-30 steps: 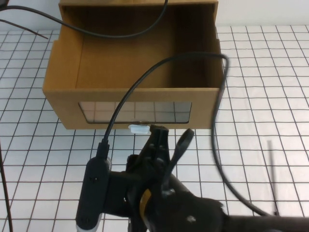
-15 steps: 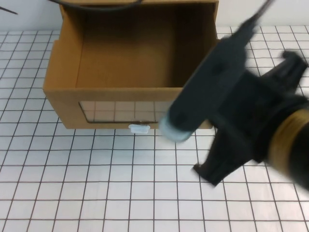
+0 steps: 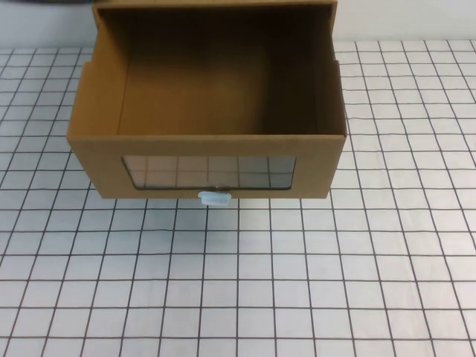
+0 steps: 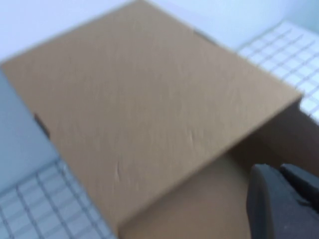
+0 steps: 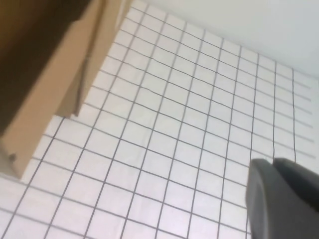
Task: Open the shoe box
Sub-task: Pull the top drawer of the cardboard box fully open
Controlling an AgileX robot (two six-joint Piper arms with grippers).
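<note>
Shoe box (image 3: 208, 111) open; grippers (image 4: 280, 174) (image 5: 275, 167) wrist-view only

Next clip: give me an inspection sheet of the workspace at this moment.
Surface: white gridded table.
Job's things: shoe box, drawer pulled out, interior empty; clear window and white tab on its front.
Clutter: nothing seen.
Grippers: left gripper over the box's top panel; right gripper shut, above the table beside the box; neither shows in the high view.
Cables: a blurred dark cable at the top left edge of the high view.
Surroundings: pale wall behind the table.
</note>
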